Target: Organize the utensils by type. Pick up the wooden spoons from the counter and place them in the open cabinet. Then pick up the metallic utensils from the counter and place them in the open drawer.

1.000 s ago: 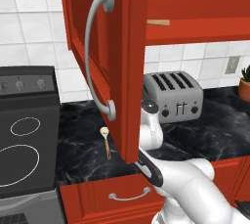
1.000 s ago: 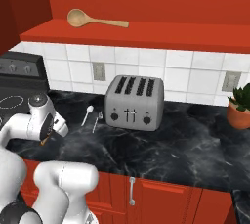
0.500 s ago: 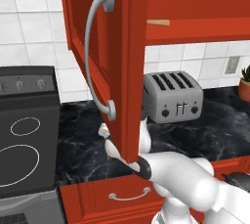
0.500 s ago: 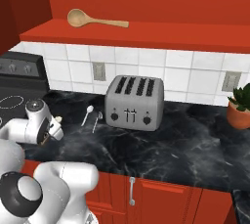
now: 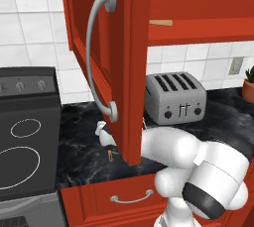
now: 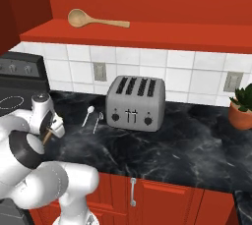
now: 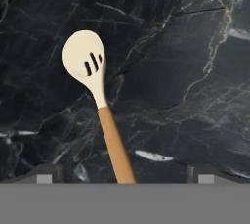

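Now the arm has swung down and left from beside the toaster (image 6: 135, 102), bringing the spread end effector (image 7: 122, 179) over the slotted wooden spoon (image 7: 95, 96) on the counter (image 7: 185, 96), handle between the tips, bowl at eleven o'clock. Its grasp looks imminent; the other spoon (image 6: 96, 20) already lies in the cabinet (image 6: 147, 35). No writing is legible.

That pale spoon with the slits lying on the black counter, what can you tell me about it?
The slotted wooden spoon has a pale cream oval bowl cut by three short dark slits, and a thin orange-brown stick handle. It looks like light wood. It lies flat on the black marble counter, touching nothing else. The open pincer hangs right above it, a tip on either side of the handle's end, not gripping.
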### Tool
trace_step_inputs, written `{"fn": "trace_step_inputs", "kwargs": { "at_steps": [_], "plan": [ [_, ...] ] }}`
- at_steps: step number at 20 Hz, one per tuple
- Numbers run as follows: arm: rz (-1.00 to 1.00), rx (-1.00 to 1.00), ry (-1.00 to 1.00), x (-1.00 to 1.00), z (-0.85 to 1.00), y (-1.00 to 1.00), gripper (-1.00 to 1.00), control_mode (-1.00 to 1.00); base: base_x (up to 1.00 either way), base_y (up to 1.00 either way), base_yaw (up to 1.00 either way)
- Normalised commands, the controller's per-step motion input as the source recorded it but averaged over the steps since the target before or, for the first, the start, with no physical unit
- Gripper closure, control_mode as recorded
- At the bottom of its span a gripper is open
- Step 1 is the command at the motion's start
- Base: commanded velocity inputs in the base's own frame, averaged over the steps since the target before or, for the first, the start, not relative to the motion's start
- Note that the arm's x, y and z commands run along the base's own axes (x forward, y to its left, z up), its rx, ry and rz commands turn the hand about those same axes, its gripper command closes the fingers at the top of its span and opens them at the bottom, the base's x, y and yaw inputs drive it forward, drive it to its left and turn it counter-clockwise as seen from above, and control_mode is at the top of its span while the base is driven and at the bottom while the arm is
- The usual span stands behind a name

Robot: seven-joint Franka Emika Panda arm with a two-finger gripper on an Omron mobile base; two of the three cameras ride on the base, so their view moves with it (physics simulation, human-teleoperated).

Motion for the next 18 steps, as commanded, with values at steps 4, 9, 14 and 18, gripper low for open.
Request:
{"fn": "trace_step_inputs", "kwargs": {
  "at_steps": [4, 9, 14, 18],
  "plan": [
    [0.0, -0.12, 0.0, 0.12, -0.24, 0.25, -1.0, -1.0, 0.0, 0.0, 0.0],
    [0.0, -0.1, 0.0, 0.2, -0.24, 0.15, -1.0, -1.0, 0.0, 0.0, 0.0],
    [0.0, -0.04, 0.0, 0.22, -0.18, 0.03, -1.0, -1.0, 0.0, 0.0, 0.0],
    [0.0, -0.02, 0.0, 0.21, -0.17, 0.0, -1.0, -1.0, 0.0, 0.0, 0.0]
  ]
}}
